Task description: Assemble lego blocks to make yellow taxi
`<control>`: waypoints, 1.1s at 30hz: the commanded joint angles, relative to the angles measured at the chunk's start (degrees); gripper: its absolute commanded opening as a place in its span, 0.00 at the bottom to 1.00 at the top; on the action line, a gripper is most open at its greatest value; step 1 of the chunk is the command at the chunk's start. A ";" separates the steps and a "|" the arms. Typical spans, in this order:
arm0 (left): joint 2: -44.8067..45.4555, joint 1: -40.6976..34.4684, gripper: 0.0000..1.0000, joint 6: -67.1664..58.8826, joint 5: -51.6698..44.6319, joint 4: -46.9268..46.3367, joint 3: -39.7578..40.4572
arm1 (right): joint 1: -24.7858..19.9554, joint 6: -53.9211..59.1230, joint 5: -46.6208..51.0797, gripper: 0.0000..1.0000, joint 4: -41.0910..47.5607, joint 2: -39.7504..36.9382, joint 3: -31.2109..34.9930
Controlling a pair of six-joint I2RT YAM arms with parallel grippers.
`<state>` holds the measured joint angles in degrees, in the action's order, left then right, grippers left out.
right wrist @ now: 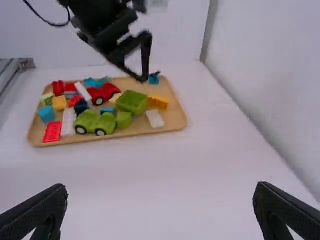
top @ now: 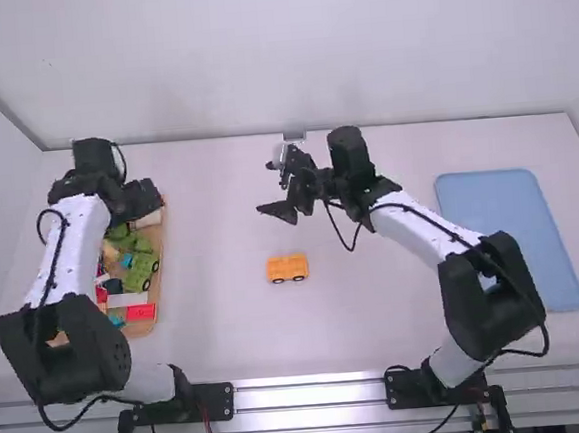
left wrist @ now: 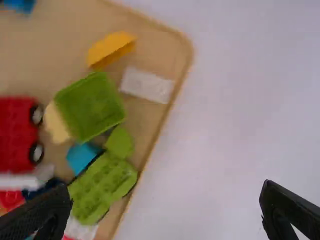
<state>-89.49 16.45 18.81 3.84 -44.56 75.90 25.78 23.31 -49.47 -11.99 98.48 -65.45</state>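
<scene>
My left gripper (top: 144, 201) is over the far end of the wooden tray (top: 164, 248); in the left wrist view this gripper (left wrist: 162, 216) stands open, with nothing between its fingers. That view has a yellow block (left wrist: 111, 49) lying in the tray beside a white one (left wrist: 146, 84). On the mid-table sits a yellow-orange car body (top: 287, 267) on dark wheels. Beyond it, farther from the arm bases, my right gripper (top: 274, 191) is held above the table. The right wrist view gives this gripper (right wrist: 160, 216) as open and holding nothing.
The tray holds green wheeled pieces (right wrist: 95, 123), a green block (right wrist: 132, 102), a red car (right wrist: 103, 93) and several red, white and blue blocks. A blue tray (top: 509, 241) lies at the right side of the table. Walls (top: 277, 57) bound the table's far edge.
</scene>
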 commanded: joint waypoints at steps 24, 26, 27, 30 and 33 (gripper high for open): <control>1.84 25.99 0.99 24.48 8.35 -7.50 0.55 | 0.46 10.43 0.07 0.99 13.79 0.96 -9.16; 1.84 26.86 0.99 24.41 8.87 -7.80 0.55 | 0.48 10.38 0.02 0.98 13.77 0.96 -9.16; 1.84 27.32 0.99 24.20 8.90 -8.02 0.55 | 0.46 10.47 0.04 0.99 13.77 0.96 -9.16; 1.84 28.00 0.99 23.06 9.88 -9.46 0.55 | 0.46 11.28 0.04 0.98 13.81 0.96 -9.16; 1.84 27.69 0.99 21.90 12.98 -13.51 0.55 | 0.48 11.23 0.00 0.99 13.77 0.96 -9.16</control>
<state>-89.45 44.14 41.82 13.58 -56.40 75.90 26.30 34.20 -49.10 1.91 99.57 -73.12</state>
